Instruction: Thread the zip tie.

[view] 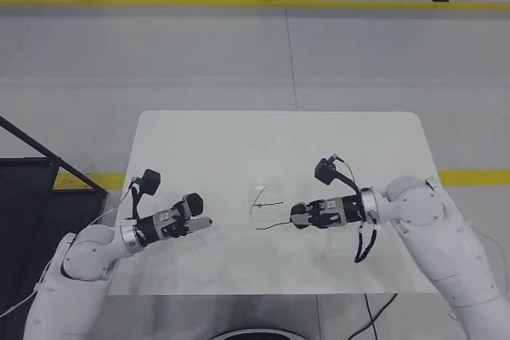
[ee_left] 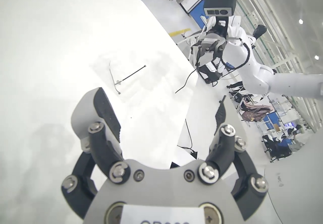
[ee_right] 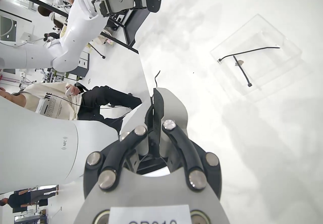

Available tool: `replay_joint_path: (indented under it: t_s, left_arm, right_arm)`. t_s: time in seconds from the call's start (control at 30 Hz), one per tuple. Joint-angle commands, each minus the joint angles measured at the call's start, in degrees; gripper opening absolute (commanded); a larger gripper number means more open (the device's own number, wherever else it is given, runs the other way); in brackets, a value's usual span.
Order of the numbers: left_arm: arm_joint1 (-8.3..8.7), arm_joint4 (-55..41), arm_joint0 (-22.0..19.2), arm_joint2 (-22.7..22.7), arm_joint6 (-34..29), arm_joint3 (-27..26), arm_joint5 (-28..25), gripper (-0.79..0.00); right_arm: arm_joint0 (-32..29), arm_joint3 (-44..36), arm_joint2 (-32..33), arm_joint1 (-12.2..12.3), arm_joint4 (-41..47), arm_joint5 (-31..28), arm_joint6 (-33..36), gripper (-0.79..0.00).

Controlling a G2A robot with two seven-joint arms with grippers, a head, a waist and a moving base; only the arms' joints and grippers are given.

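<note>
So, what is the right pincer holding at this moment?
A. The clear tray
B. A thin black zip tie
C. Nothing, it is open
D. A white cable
B: the right pincer is shut, and a thin black zip tie sticks out from between its tips.

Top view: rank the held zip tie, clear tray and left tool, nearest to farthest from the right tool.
1. The held zip tie: clamped in the right tool.
2. The clear tray: mid-table, between the arms.
3. The left tool: opposite side.
</note>
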Motion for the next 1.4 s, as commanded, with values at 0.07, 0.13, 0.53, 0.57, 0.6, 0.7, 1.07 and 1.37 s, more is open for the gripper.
replay_joint_path:
  t_s: [0.07, 0.13, 0.53, 0.57, 0.6, 0.7, 1.07, 1.37]
  left_arm:
    - [0.08, 0.30, 0.21, 0.99, -0.83, -1.41, -1.43, 0.000]
    - [0.33, -1.06, -0.18, 2.21, -3.35, -1.60, -3.73, 0.000]
    - [3.53, -5.24, -10.94, 16.49, -5.14, 2.57, -7.08, 0.000]
    - [4.16, -4.83, -11.74, 18.32, -4.55, 2.83, -7.67, 0.000]
    - [4.64, -4.53, -12.30, 19.60, -4.06, 2.93, -8.16, 0.000]
    - [6.14, -4.80, -13.72, 22.71, -2.71, 3.74, -9.50, 0.000]
    - [11.35, -6.42, -17.04, 30.01, 2.25, 5.06, -14.46, -0.720]
    - [14.18, -7.09, -20.38, 35.43, 3.59, 5.82, -15.79, -0.591]
  right_arm:
    - [-0.55, -0.49, -0.43, -0.04, -0.36, -0.29, -0.56, -0.785]
    - [-0.85, -0.47, -1.39, -0.16, 2.04, -0.61, -0.62, -0.785]
    - [6.86, -2.98, -11.33, 1.98, 11.97, 3.07, 3.07, -0.785]
    - [7.91, -2.32, -12.46, 2.20, 12.68, 3.21, 3.21, -0.785]
    - [8.69, -1.81, -13.37, 2.31, 13.06, 3.31, 3.32, -0.785]
    - [11.03, -0.46, -16.14, 2.47, 14.72, 3.15, 3.15, -0.785]
    - [17.66, 3.26, -24.33, 2.47, 17.55, 1.75, 1.76, -0.785]
    - [21.12, 4.88, -29.45, 2.43, 19.45, 0.28, 0.28, -0.785]
